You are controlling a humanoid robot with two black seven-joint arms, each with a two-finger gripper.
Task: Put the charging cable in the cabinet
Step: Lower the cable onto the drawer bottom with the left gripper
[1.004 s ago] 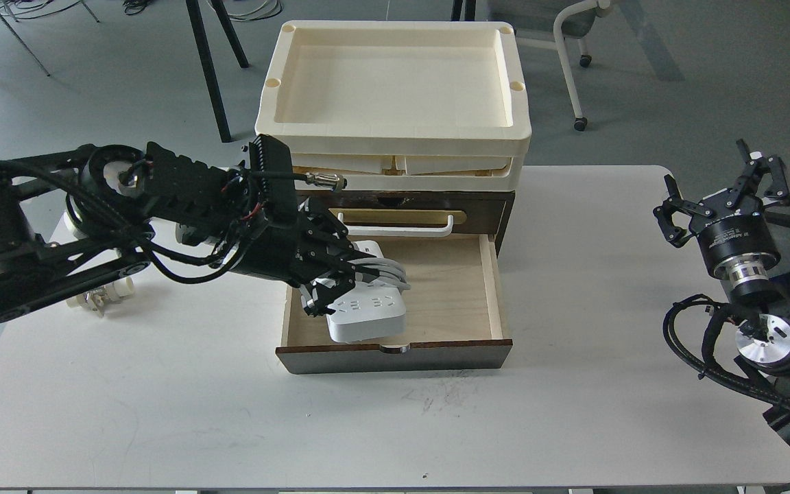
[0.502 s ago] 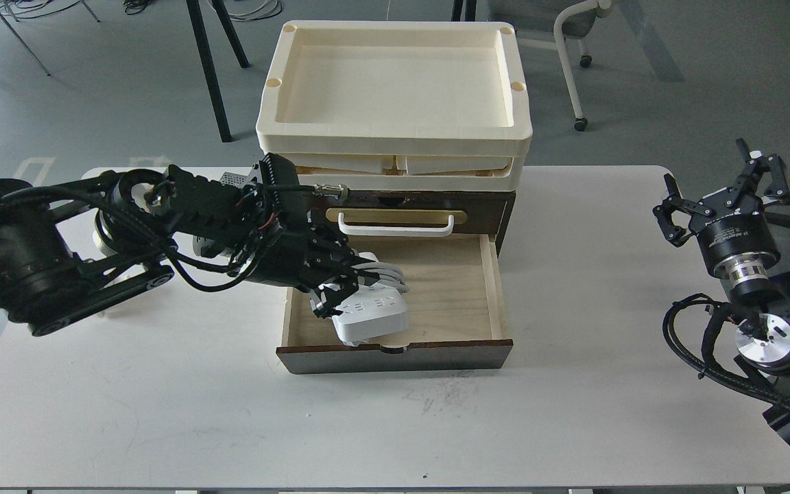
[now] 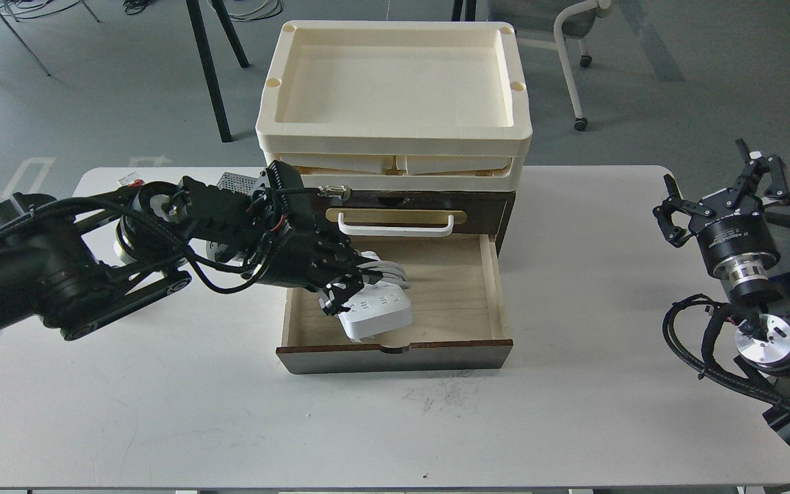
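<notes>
The charging cable (image 3: pixel 378 312), a white power strip with a white cord wound round its middle, is held over the pulled-out light-wood drawer (image 3: pixel 450 295) of the dark brown cabinet (image 3: pixel 491 206), towards its left side. My left gripper (image 3: pixel 347 285) is shut on the strip's middle and cord, at about the drawer's rim or above it. The strip's near end lies close to the drawer's front wall. My right gripper (image 3: pixel 717 185) is open and empty, off to the far right above the table edge.
Cream plastic trays (image 3: pixel 395 137) are stacked on the cabinet. A white handle (image 3: pixel 395 225) on a brass plate sits above the drawer. A metal mesh box (image 3: pixel 234 182) and small white parts lie behind my left arm. Chair legs stand beyond the white table (image 3: pixel 367 425).
My left arm has lowered and drawn in, bringing the power strip down towards the drawer. The right arm has not moved.
</notes>
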